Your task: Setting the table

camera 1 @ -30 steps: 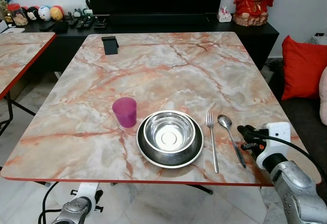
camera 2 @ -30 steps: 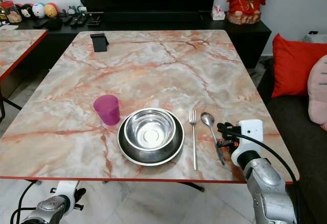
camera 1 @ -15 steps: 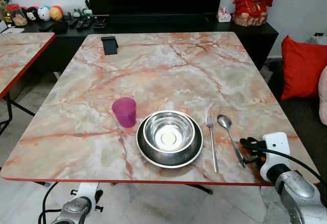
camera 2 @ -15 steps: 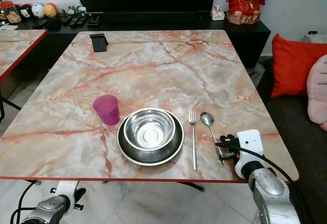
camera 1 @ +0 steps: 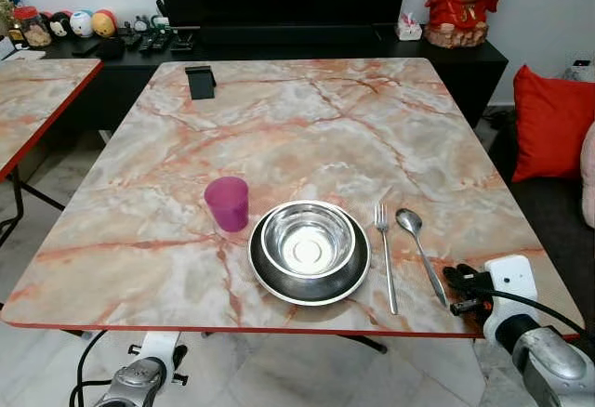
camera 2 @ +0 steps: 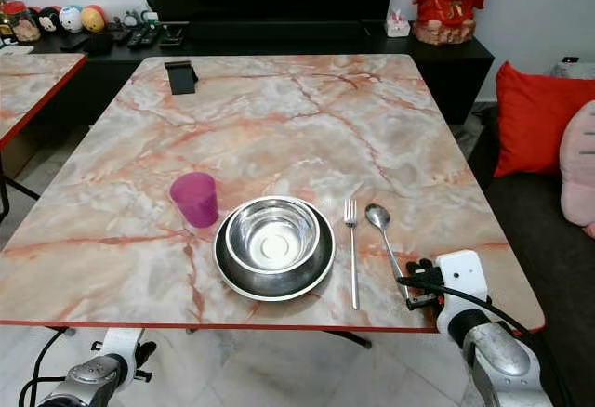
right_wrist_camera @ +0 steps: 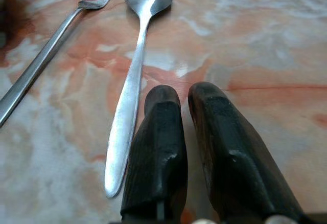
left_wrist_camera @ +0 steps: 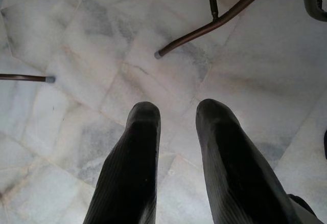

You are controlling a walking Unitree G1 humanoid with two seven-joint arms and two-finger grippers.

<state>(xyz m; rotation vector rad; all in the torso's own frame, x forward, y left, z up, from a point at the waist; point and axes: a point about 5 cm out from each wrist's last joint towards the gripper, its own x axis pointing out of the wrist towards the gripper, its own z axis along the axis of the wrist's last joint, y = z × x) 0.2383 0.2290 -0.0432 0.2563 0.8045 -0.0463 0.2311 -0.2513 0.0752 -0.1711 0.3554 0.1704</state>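
Using the bowl [camera 1: 308,242] as anchor: purple cup [camera 1: 227,203] just left of it, fork [camera 1: 385,256] and spoon [camera 1: 420,253] right. Spoon's thin, stiff, slick steel lying flat; I'd pinch mid-handle. Right pincer [camera 1: 457,291] sits empty beside the handle's end, fingers nearly together. Left pincer [left_wrist_camera: 176,112] dangles slightly parted over floor.

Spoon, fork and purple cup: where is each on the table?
Spoon [right_wrist_camera: 134,75]: right wrist view, middle of its handle.
Fork [camera 1: 384,256]: left eye view, middle of its handle.
Purple cup [camera 1: 228,205]: left eye view, its side wall.
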